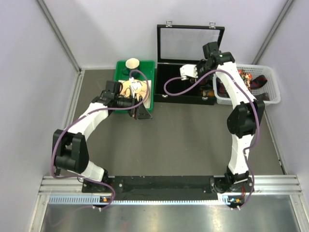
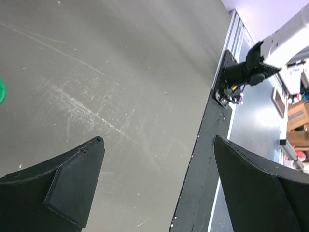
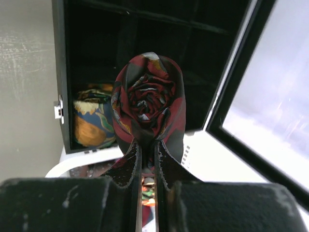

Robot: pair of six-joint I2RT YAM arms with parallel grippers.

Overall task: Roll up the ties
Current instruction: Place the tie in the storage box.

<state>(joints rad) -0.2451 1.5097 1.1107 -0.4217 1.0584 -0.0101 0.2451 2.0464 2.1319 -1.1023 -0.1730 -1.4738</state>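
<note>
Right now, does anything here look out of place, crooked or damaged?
Nothing stands out. The right claw is shut on a rolled tie over the open box; another roll sits in a corner compartment. The left claw hangs open, empty.

The middle of the table (image 1: 193,140) lies open from the black rail (image 1: 164,183) at the near edge up to the boxes at the back, and a tool could sweep across it between the two arms. Along the back the way is blocked by a green bin (image 1: 150,92) on the left, a black case (image 1: 163,94) just beside it, and a white basket (image 1: 273,99) close on the right. The case's lid (image 1: 159,43) stands up behind it, shutting off approach from the rear. The left tool (image 2: 158,139) hangs jaws wide over bare table. The right tool (image 3: 147,150), pinched on a rolled tie (image 3: 149,96), crowds the room above the case. Another roll (image 3: 91,121) fills one corner compartment.
</note>
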